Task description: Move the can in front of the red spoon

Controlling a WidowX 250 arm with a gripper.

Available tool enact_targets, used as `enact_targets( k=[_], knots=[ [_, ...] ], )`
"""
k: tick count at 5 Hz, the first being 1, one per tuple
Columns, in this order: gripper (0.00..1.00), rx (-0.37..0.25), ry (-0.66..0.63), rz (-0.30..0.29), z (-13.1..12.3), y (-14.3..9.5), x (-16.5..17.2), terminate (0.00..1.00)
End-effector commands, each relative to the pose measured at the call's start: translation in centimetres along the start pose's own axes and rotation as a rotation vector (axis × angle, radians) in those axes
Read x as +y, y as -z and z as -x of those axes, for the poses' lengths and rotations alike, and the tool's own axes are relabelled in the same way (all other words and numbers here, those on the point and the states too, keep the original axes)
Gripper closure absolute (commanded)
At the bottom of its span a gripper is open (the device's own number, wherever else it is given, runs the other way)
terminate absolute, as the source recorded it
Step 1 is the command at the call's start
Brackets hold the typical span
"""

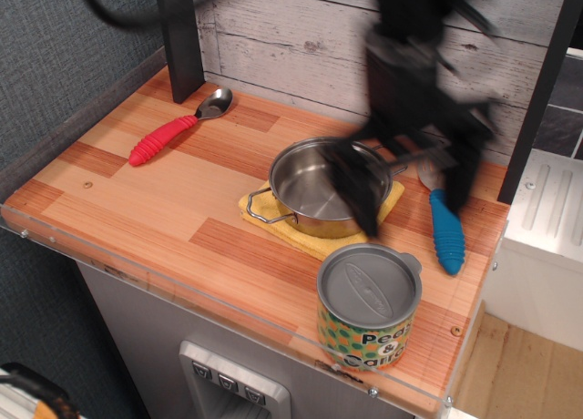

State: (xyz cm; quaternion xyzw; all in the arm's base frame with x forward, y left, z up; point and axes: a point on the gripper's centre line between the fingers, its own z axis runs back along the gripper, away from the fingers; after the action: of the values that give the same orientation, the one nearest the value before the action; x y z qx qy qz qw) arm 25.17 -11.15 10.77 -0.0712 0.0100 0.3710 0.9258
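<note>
Surface: wooden counter (pixel 182 209) with a clear plastic front edge, grey plank wall (pixel 301 36) behind it.
Can: the can (pixel 368 307) stands upright at the lower right of the frame, near the counter's front edge, grey lid on top, dotted label facing forward.
Red spoon: the red spoon (pixel 173 129) lies at the upper left, metal bowl toward the wall, well apart from the can.
Pot: a steel pot (pixel 319 187) with 2 handles sits on a yellow cloth (pixel 305 234) at centre.
Fork: a blue-handled fork (pixel 445 228) lies right of the pot.
Gripper: the gripper (pixel 414 187) is a dark blur at the upper right, above the pot and fork; its 2 fingers (pixel 360 196) hang spread apart, holding nothing, clear of the can.
</note>
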Motion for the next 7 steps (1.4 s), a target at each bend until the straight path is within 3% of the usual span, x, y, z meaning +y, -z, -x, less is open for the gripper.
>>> enact_targets(
  k=[1, 2, 3, 5, 7],
  knots=[
    [0.00, 0.051, -0.116, -0.033, 6.1, 2.8, -3.3, 0.00],
    [0.00, 0.082, -0.206, -0.049, 6.1, 3.7, -2.7, 0.00],
    [0.00, 0.049, -0.290, -0.077, 4.6, 3.8, -0.8, 0.00],
    [0.00, -0.009, -0.347, -0.070, 2.2, 4.8, 1.3, 0.00],
    [0.00, -0.056, -0.388, -0.060, 0.2, 4.0, 3.7, 0.00]
  ],
)
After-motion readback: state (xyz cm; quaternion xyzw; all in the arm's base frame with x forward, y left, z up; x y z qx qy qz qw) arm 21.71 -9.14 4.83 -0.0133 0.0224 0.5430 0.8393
